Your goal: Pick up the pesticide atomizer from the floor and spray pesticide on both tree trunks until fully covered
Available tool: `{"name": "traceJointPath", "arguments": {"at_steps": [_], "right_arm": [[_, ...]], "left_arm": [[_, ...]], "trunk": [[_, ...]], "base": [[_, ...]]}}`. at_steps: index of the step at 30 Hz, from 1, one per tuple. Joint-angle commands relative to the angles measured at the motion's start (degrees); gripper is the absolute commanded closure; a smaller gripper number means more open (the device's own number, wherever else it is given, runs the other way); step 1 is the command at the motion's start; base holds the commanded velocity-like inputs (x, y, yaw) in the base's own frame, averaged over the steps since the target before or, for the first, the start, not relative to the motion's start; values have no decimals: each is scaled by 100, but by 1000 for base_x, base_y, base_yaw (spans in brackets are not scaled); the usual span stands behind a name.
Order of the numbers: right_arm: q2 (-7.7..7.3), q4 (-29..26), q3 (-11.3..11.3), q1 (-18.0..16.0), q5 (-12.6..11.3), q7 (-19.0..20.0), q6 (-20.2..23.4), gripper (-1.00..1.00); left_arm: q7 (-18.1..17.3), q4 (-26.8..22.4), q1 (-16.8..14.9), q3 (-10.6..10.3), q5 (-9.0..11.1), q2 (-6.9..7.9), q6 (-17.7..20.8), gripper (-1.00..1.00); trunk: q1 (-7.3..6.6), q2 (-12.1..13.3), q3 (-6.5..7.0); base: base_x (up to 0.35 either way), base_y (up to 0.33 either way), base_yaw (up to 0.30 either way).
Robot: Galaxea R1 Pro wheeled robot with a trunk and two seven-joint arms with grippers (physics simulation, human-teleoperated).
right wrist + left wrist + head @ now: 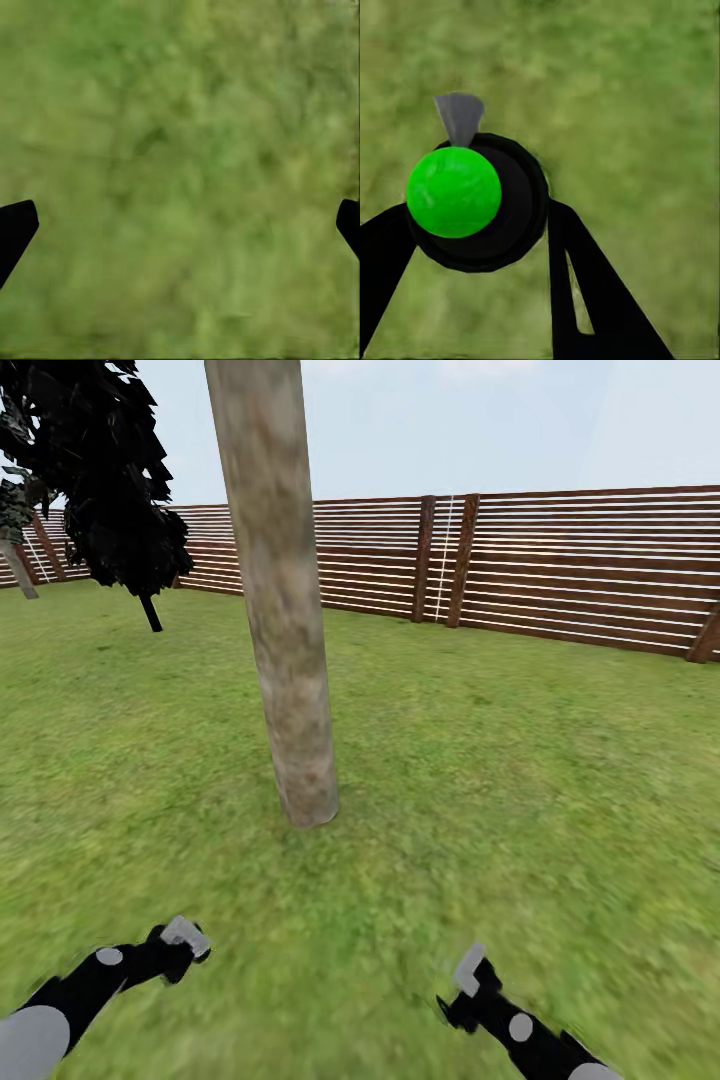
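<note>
While the robot faces a bare tree trunk (283, 600) on the lawn (520, 780), its left gripper (484, 225) holds the pesticide atomizer (472, 199).

Seen from the left wrist, the atomizer is viewed end-on: a bright green round face set in a black body with a pale grey trigger (459, 118) sticking out, clasped between the two dark fingers (585, 292) over grass. From the head, the left gripper (180, 940) and right gripper (465, 985) hover low over the grass, well apart, short of the trunk. The right gripper's fingertips (16, 229) stand spread wide with nothing but grass between them. Behind the trunk runs a slatted reddish-brown fence (560, 570), with a dark conifer (105, 480) on the left side.
</note>
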Motion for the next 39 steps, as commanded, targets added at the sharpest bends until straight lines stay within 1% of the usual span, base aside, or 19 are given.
{"name": "traceJointPath", "arguments": {"at_steps": [1, 2, 3, 4, 5, 6, 7, 8, 9, 12, 16, 17, 18, 20, 22, 26, 32, 39], "right_arm": [[-2, 285, -6, -5, -120, -716, -78, -100], [15, 514, -36, 21, -282, -1510, -327, -100], [14, 601, -45, 88, -427, -1964, -604, -100], [4, 656, -61, 164, -626, -2302, -897, -100], [-4, 685, -97, 236, -926, -2531, -1123, -100], [-14, 710, -166, 391, -1898, -2747, -1365, -100], [-18, 743, -178, 633, -2399, -2791, -1541, -100], [-18, 748, -177, 659, -2430, -2793, -1601, -100], [-18, 746, -176, 665, -2440, -2790, -1615, -100], [-18, 749, -178, 670, -2452, -2792, -1627, -100], [19, 749, -194, 671, -2493, -2801, -1617, -100], [27, 749, -195, 671, -2496, -2802, -1616, -100], [31, 750, -197, 672, -2497, -2802, -1616, -100], [34, 750, -198, 672, -2498, -2802, -1615, -100], [35, 750, -197, 672, -2499, -2802, -1615, -100], [43, 750, -196, 672, -2499, -2802, -1615, -100], [43, 750, -203, 672, -2499, -2802, -1615, -100], [44, 750, -197, 672, -2499, -2802, -1615, -100]], "left_arm": [[243, 26, -10, 166, 4, -155, 298, 100], [381, 0, -26, 319, 32, -360, 988, 100], [419, -33, -46, 372, 39, -518, 1512, 100], [440, -93, -70, 397, 39, -704, 1990, 100], [451, -184, -89, 407, 38, -883, 2404, 100], [453, -575, -141, 438, 64, -1090, 3184, 100], [446, -1077, -207, 437, 598, -1121, 4106, 100], [446, -1119, -302, 430, 738, -1101, 4288, 100], [446, -1127, -376, 431, 773, -1088, 4420, 100], [446, -1147, -496, 434, 809, -1071, 4762, 100], [446, -1173, -645, 423, 822, -1111, 4904, 100], [446, -1273, -682, 419, 823, -1137, 5033, 100], [446, -1448, -722, 409, 822, -1152, 5267, 100], [446, -1955, -752, 402, 820, -1161, 5794, 100], [446, -2341, -746, 394, 820, -1164, 6005, 100], [446, -2503, -756, 391, 820, -1158, 6076, 100], [448, -2516, -736, 384, 793, -1158, 6081, 100], [459, -2524, -752, 393, 767, -1096, 6081, 100]], "trunk": [[-1, -2, -4], [-1, -2, -4], [-1, -2, -4], [-1, -2, -4], [-1, -2, -4], [-1, -2, -4], [-1, -2, -4], [-1, -2, -4], [-1, -2, -4], [-1, -2, -4], [-1, -2, -4], [-1, -2, -4], [-1, -2, -4], [-1, -2, -4], [-1, -2, -4], [-1, -2, -4], [-1, -2, -4], [-1, -2, -4]], "base": [[0, 0, 0], [0, 0, 0], [0, 0, 0], [0, 0, 0], [0, 0, 0], [0, 0, 0], [0, 0, 0], [0, 0, 0], [0, 0, 0], [0, 0, 0], [0, 0, 0], [8, 0, 0], [95, 0, 0], [239, 0, 0], [310, -27, 0], [295, -127, -63], [227, -187, -265], [-194, -166, -292]]}}
